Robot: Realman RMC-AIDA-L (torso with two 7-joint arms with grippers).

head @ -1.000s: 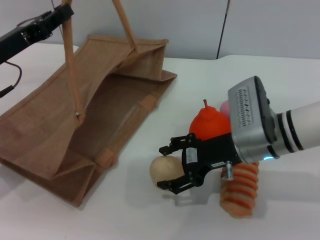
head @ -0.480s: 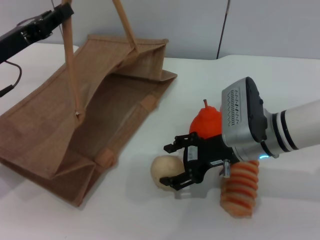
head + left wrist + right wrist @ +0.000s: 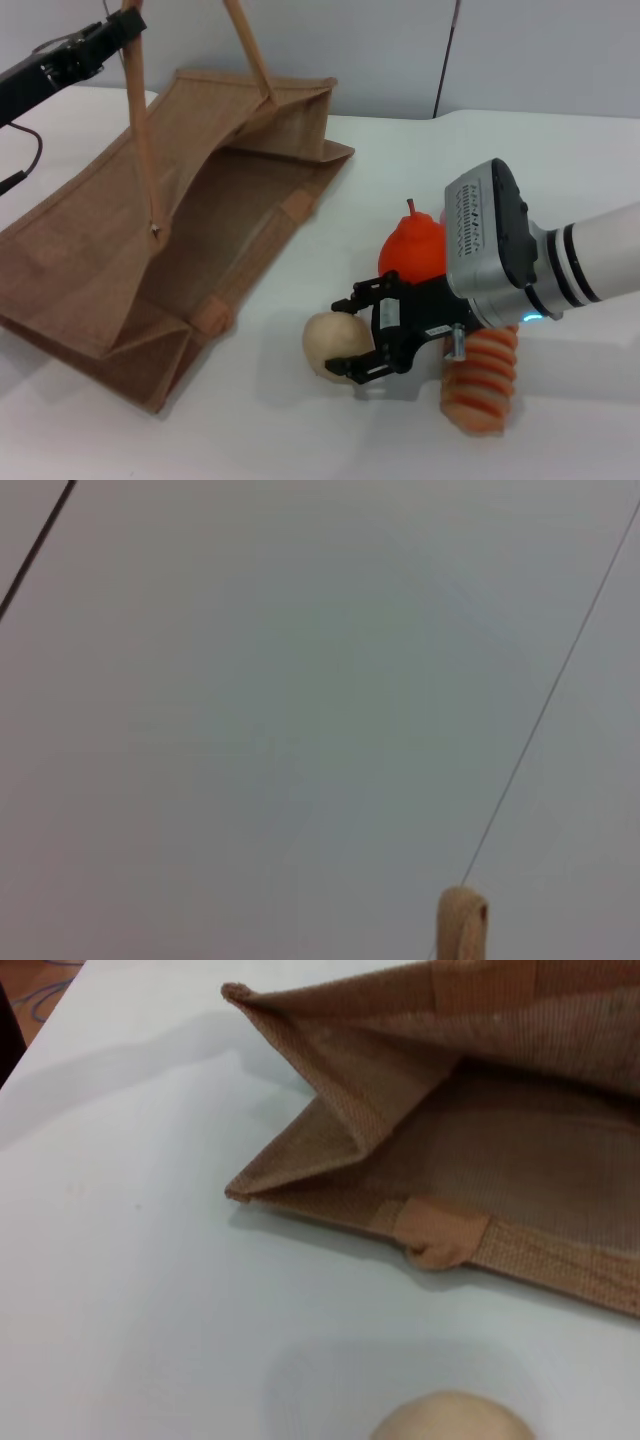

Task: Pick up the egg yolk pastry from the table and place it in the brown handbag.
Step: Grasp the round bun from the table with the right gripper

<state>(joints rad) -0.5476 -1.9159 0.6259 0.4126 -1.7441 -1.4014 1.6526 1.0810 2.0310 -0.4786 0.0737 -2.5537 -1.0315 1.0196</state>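
Right gripper (image 3: pixel 352 335) brackets pale round egg yolk pastry (image 3: pixel 331 343).

Orange pear (image 3: pixel 410 248) on table (image 3: pixel 560 150); striped roll (image 3: pixel 480 385) nearby.

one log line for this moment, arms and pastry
right gripper: open around egg yolk pastry, on table | left gripper: lifting handle of brown handbag | pastry not yet lifted

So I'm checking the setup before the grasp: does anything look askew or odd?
Only the large tan-brown jute handbag: it lies tipped on its side, mouth gaping, one handle held up by the left gripper. The small pale cream pastry ball sits intact on the white table between the open right gripper's fingers.
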